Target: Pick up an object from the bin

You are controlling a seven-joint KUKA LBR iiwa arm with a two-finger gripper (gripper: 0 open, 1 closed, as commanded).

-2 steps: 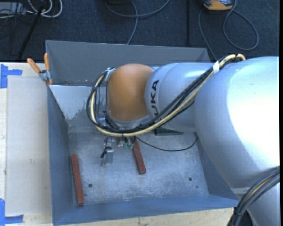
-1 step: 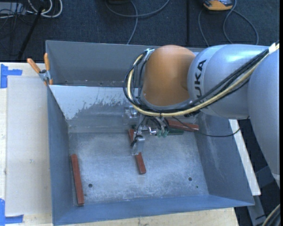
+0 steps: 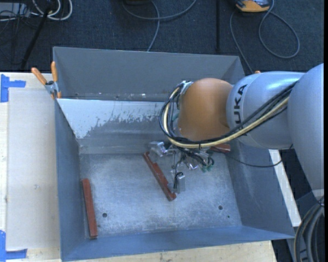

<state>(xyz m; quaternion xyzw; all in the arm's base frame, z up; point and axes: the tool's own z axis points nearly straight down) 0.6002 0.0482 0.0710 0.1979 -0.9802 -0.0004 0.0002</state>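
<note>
The fingers (image 3: 178, 180) hang below the arm's orange cover (image 3: 205, 111), low over the floor of the bin (image 3: 147, 70); whether they are spread or pressed together I cannot tell. Just left of them, perhaps touching, lies a thin red-brown stick (image 3: 157, 174), flat on the floor, its long axis running from up-left of the fingers down to an end just beneath them. A second stick (image 3: 88, 207) lies well left of the fingers, along the bin's left wall.

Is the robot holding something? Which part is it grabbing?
Can't tell. The gripper is down beside the lower end of the slanted brown stick in the middle, but no hold is clear.
</note>
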